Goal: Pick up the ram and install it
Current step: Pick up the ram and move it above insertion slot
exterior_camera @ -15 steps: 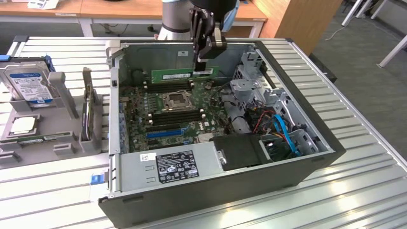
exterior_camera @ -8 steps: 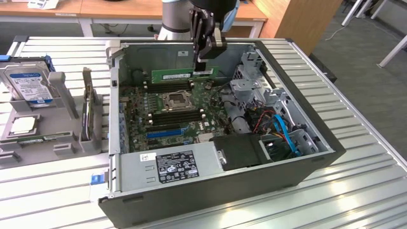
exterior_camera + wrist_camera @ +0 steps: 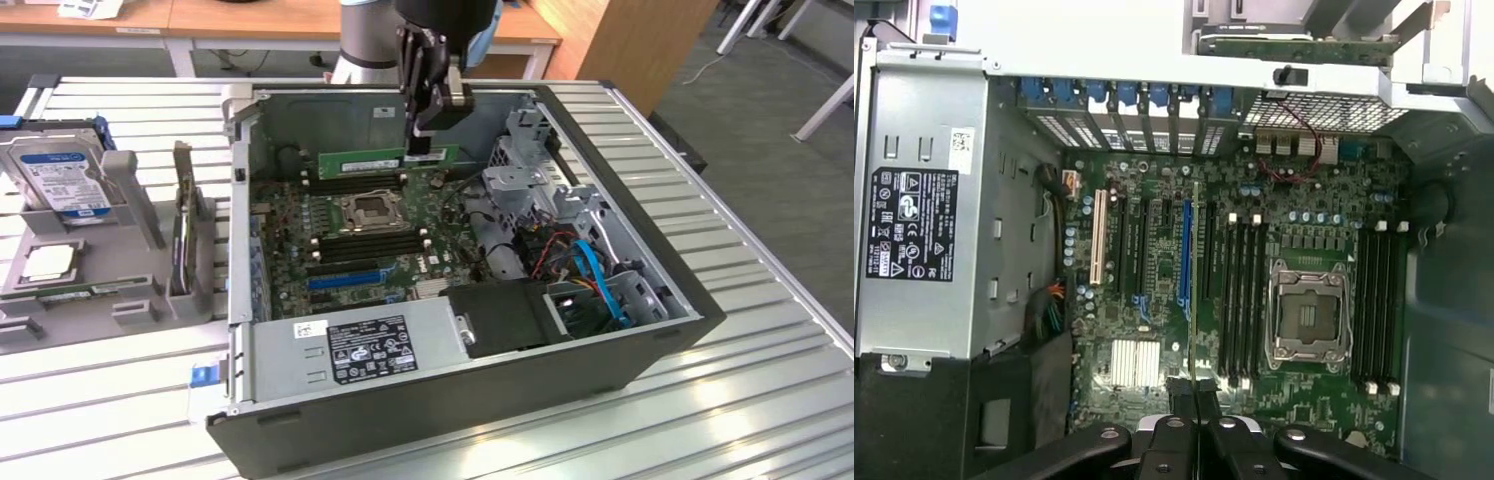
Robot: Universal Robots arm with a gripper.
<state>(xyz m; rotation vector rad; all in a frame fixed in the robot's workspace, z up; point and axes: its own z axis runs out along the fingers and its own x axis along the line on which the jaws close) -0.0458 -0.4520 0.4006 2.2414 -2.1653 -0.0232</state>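
Exterior view — end effector [image 3: 422,148] vertical over motherboard [image 3: 350,235]; ram [image 3: 360,160] in grip

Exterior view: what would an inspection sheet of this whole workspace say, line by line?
Surface: ribbed metal table, open computer case lying on it.
Job's things: ram, green stick, held above the motherboard.
Clutter: hard drive and grey tray at the exterior view's left.
Tool: shut on the ram.
Cables: blue and red cables inside the case.
Surroundings: wooden desks behind, grey floor.
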